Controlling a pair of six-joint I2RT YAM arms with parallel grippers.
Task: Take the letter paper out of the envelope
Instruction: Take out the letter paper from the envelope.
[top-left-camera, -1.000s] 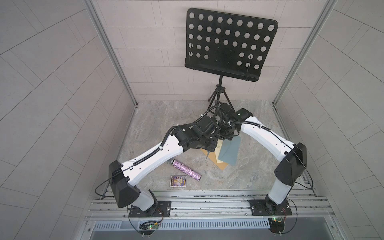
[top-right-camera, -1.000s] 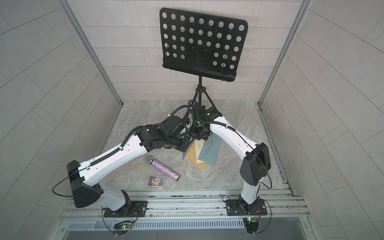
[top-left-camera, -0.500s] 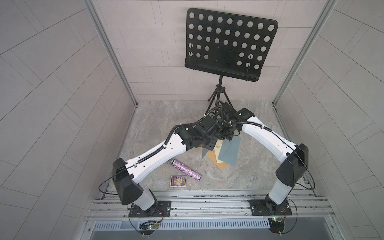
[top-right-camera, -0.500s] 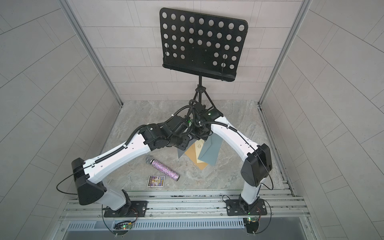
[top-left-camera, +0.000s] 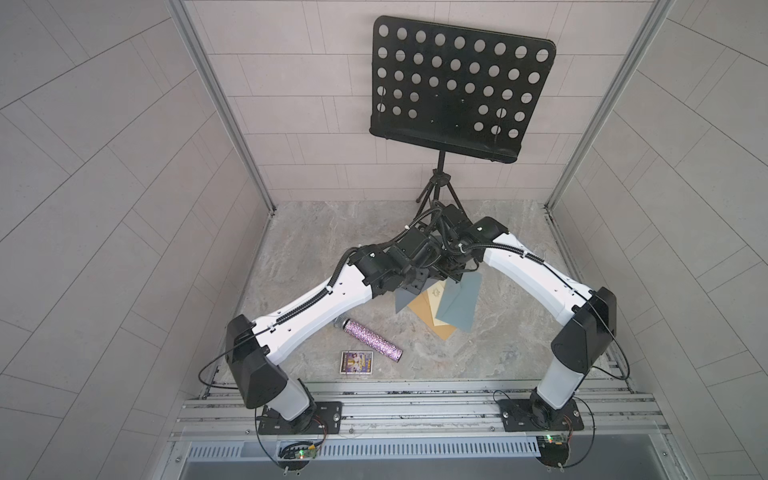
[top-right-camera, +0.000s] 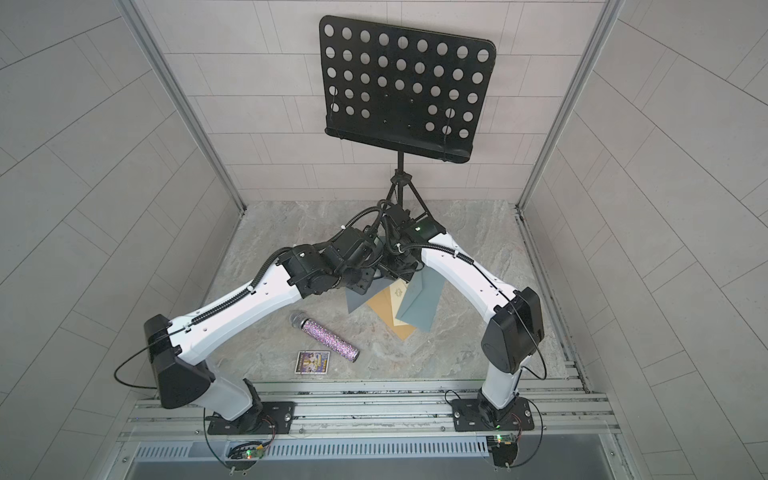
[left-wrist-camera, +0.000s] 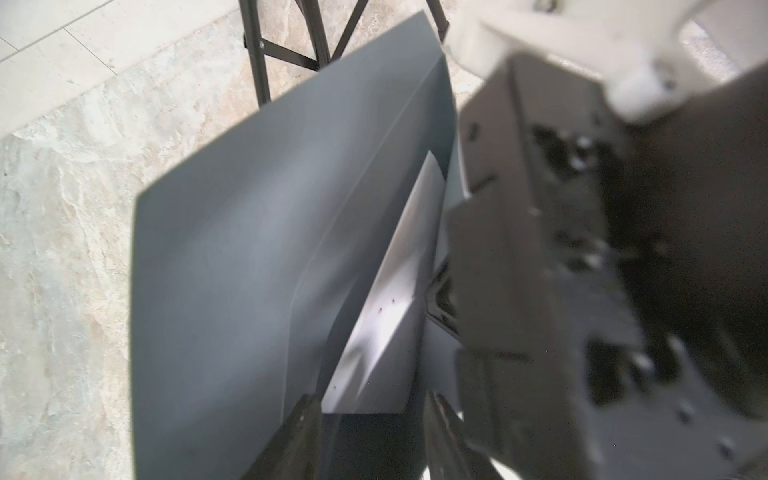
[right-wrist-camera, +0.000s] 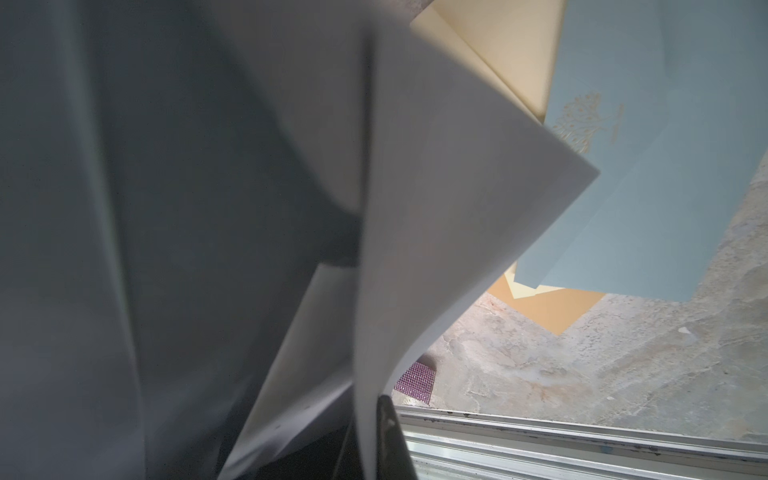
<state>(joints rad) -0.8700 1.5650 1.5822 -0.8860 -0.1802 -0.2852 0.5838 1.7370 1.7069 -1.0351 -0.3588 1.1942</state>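
Observation:
A dark grey envelope (top-left-camera: 404, 300) hangs in the air over the middle of the table, in both top views (top-right-camera: 358, 300). My right gripper (right-wrist-camera: 365, 424) is shut on a pale wall of it; only one finger (right-wrist-camera: 390, 440) shows, the other is behind the paper. In the left wrist view the envelope (left-wrist-camera: 232, 249) gapes, and a pale sheet, the letter paper (left-wrist-camera: 386, 332), lies in its mouth. My left gripper (left-wrist-camera: 370, 419) is open, its fingers either side of that sheet's near edge. I cannot tell if they touch it.
A blue-grey envelope (top-left-camera: 459, 305), a cream one (top-left-camera: 434, 301) and an orange-brown one (top-left-camera: 440, 330) lie overlapped on the table under the grippers. A purple glitter microphone (top-left-camera: 372, 338) and a small card (top-left-camera: 357, 362) lie nearer the front rail. A black music stand (top-left-camera: 457, 87) is behind.
My left gripper's jaws have parted, and the left arm has moved in towards the right gripper and the hanging envelope. The right arm has hardly moved.

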